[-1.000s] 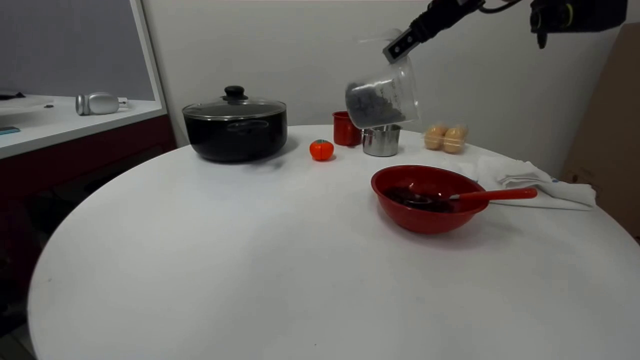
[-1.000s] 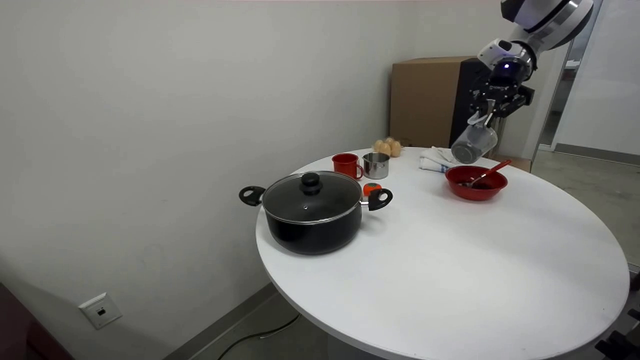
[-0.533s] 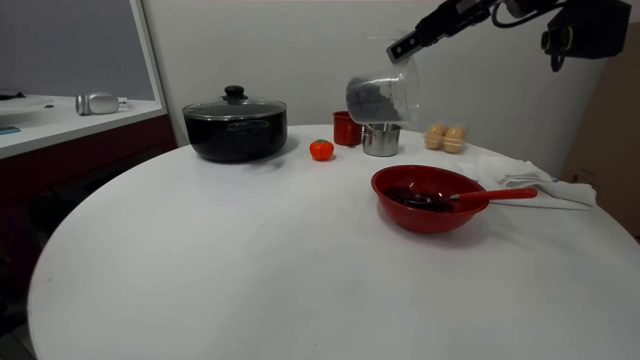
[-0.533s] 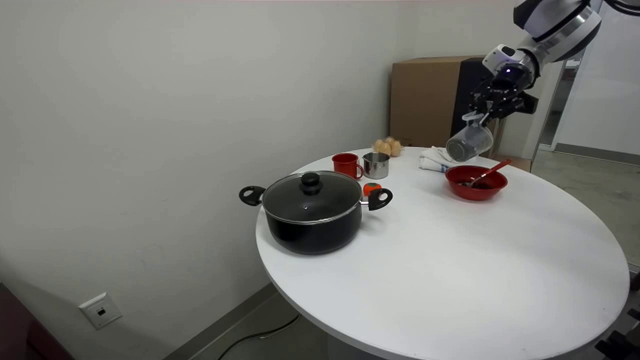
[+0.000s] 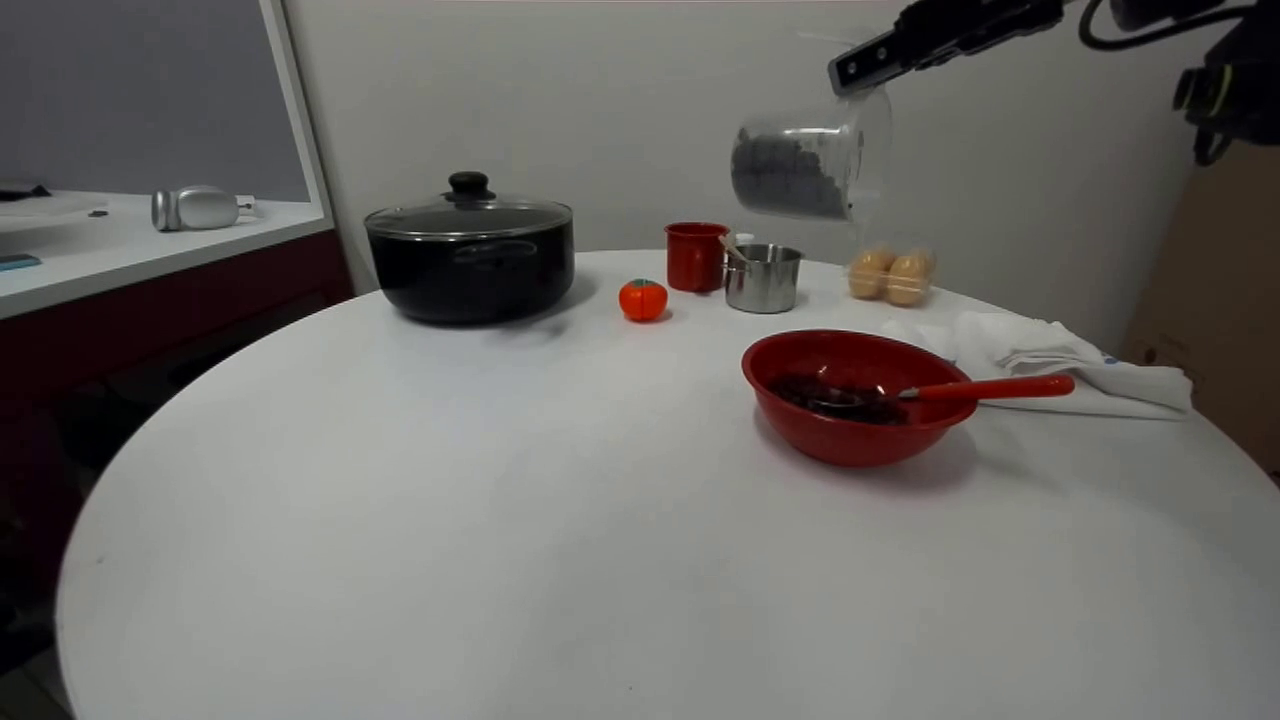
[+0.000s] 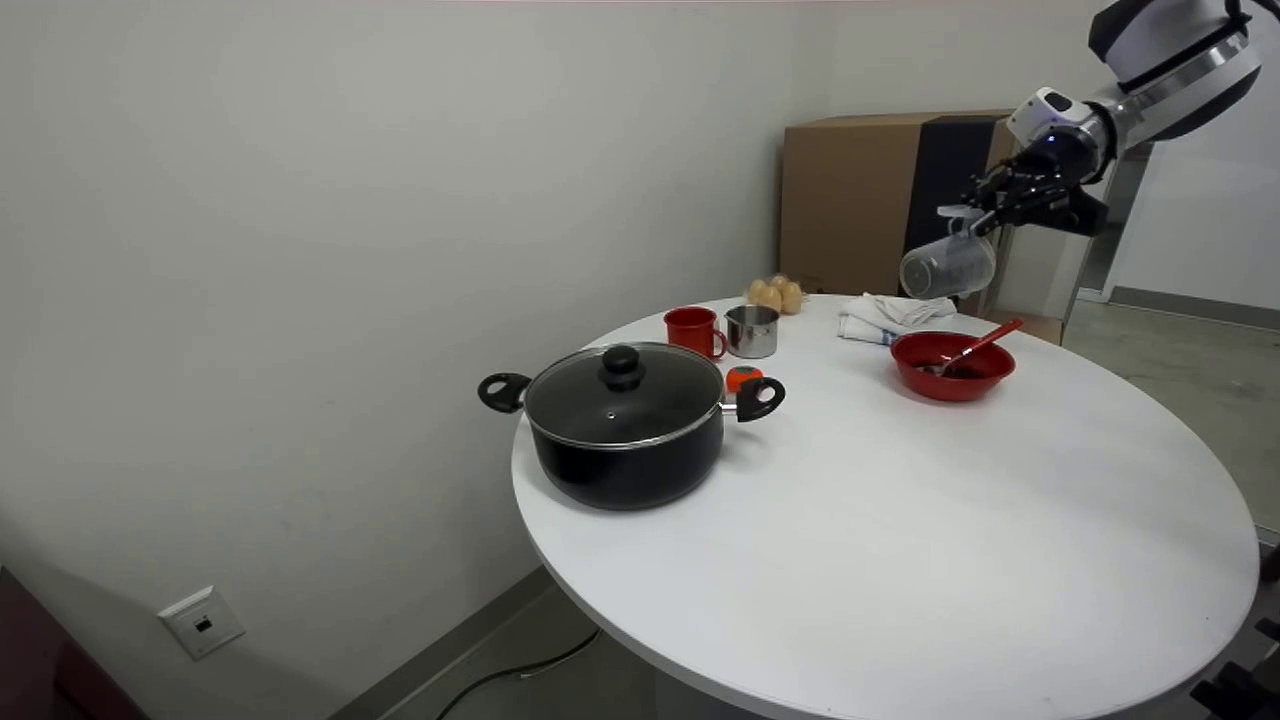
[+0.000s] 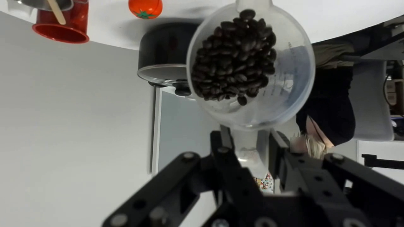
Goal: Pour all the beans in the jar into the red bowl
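Note:
My gripper (image 7: 247, 135) is shut on the handle of the clear jar (image 7: 295, 85) and holds it in the air. In an exterior view the gripper (image 5: 848, 75) is at the top and the jar (image 5: 830, 125) lies almost on its side, mouth to the right. The dark beans (image 7: 233, 60) are inside the jar, heaped along its lower side. They also show through the wall in an exterior view (image 5: 785, 178). The red bowl (image 5: 850, 445) stands on the table, lower than the jar. It holds a dark mass and a red-handled spoon (image 5: 1000, 388). The jar also shows in an exterior view (image 6: 955, 265).
A black lidded pot (image 5: 480, 270), a tomato (image 5: 643, 300), a red cup (image 5: 693, 258) and a metal cup (image 5: 763, 280) stand on the white table (image 5: 450, 520). Eggs (image 5: 890, 278) and a white cloth (image 5: 1080, 370) lie behind the bowl. A cardboard box (image 6: 850, 200) stands beyond.
The gripper and jar have moved up and to the right in an exterior view. The jar has tipped further, closer to level, and the beans have shifted towards its mouth. The bowl has not moved.

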